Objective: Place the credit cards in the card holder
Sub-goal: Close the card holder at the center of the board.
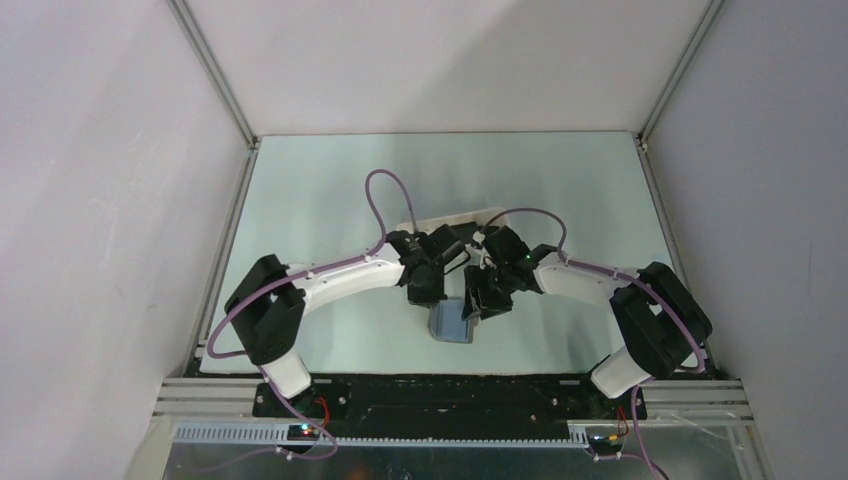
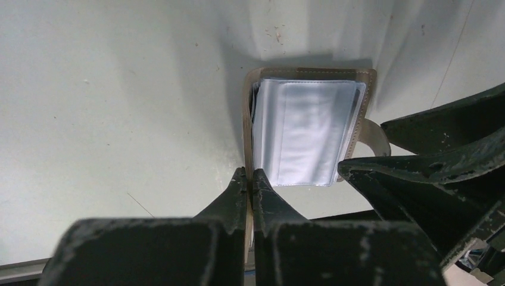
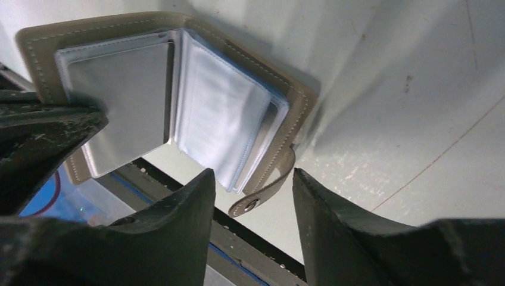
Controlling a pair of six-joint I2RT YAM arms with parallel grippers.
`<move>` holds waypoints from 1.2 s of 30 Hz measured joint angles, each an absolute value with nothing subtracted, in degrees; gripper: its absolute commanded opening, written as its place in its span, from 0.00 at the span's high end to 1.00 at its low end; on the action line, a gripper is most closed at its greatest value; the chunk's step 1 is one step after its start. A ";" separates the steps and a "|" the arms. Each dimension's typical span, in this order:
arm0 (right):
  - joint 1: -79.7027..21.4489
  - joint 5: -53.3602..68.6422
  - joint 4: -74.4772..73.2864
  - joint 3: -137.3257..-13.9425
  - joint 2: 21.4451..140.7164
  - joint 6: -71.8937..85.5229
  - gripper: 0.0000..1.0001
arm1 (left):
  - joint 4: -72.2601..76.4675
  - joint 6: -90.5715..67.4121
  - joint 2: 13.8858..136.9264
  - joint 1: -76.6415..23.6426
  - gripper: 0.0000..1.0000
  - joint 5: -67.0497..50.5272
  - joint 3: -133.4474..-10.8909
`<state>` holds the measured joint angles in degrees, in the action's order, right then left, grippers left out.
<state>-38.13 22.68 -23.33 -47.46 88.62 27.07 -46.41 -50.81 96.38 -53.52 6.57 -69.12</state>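
Note:
The card holder [image 1: 452,322], a grey-brown wallet, lies open near the table's front edge and shows its silvery-blue clear sleeves. My left gripper [image 2: 251,173] is shut on the thin edge of its left cover [image 2: 246,119]. My right gripper [image 3: 251,176] is open just above the wallet's right side, with the strap tab [image 3: 262,196] between its fingers and not touching them. In the top view both grippers, left [image 1: 428,290] and right [image 1: 482,300], meet over the wallet. No black credit card shows in any view.
A long white tray [image 1: 455,220] lies just behind the grippers, mostly hidden by them. The table's dark front edge [image 3: 178,179] runs right beside the wallet. White walls enclose the table on the left, right and back.

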 measured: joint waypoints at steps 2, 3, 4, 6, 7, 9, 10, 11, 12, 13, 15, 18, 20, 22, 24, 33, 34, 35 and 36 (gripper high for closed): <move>-38.81 20.67 -23.83 -47.51 88.62 27.20 0.64 | -46.65 -50.96 96.38 -53.52 1.00 6.79 -69.12; -39.09 19.84 -24.08 -47.51 88.62 27.18 0.67 | -46.76 -50.96 96.38 -53.52 1.00 6.92 -69.12; -39.38 19.00 -24.49 -47.51 88.62 27.29 0.73 | -46.87 -50.96 96.38 -53.52 1.00 6.98 -69.12; -39.75 17.50 -25.45 -47.51 88.62 27.33 0.86 | -47.07 -50.96 96.38 -53.52 1.00 7.18 -69.12; -39.92 16.88 -25.85 -47.51 88.62 27.40 0.95 | -47.20 -50.96 96.38 -53.52 1.00 7.25 -69.12; -40.01 16.32 -26.33 -47.51 88.60 27.55 1.00 | -47.42 -50.98 96.38 -53.52 0.93 7.33 -69.12; -40.01 16.27 -26.46 -47.51 88.58 27.51 1.00 | -47.53 -50.98 96.38 -53.52 0.84 7.33 -69.14; -40.01 16.32 -26.55 -47.51 88.51 27.55 1.00 | -47.59 -50.96 96.38 -53.52 0.80 7.33 -69.17; -39.94 16.38 -26.59 -47.51 88.40 27.57 1.00 | -47.83 -51.03 96.40 -53.54 0.70 7.31 -69.36; -39.81 16.60 -26.59 -47.51 88.27 27.59 1.00 | -48.21 -51.05 96.49 -53.60 0.66 7.25 -69.73; -39.46 17.39 -26.41 -47.51 88.16 27.59 1.00 | -48.71 -50.98 96.90 -53.80 0.50 6.87 -70.96; -38.59 19.00 -25.82 -47.51 88.18 27.62 1.00 | -48.60 -51.11 97.95 -54.11 0.37 5.61 -73.30; -37.58 20.56 -24.93 -47.51 88.40 27.64 1.00 | -48.12 -51.13 98.72 -54.28 0.35 4.43 -74.32; -36.40 21.96 -24.21 -47.51 88.88 27.83 1.00 | -47.11 -51.24 99.11 -54.43 0.35 3.03 -74.35; -35.27 23.29 -23.55 -47.51 89.45 28.08 1.00 | -45.36 -51.48 99.13 -54.48 0.35 1.08 -73.82; -32.25 28.27 -21.26 -47.29 90.80 28.67 1.00 | -28.12 -55.27 99.11 -53.82 0.36 -8.67 -63.09; -32.01 28.64 -20.97 -47.13 90.80 28.69 1.00 | -26.35 -55.72 99.11 -53.63 0.37 -9.47 -61.56; -31.79 29.04 -20.60 -46.81 90.80 28.71 1.00 | -24.53 -56.51 99.11 -53.36 0.37 -10.37 -60.12; -31.55 29.39 -20.36 -46.41 90.80 28.75 1.00 | -23.05 -57.04 99.11 -53.06 0.38 -11.00 -59.16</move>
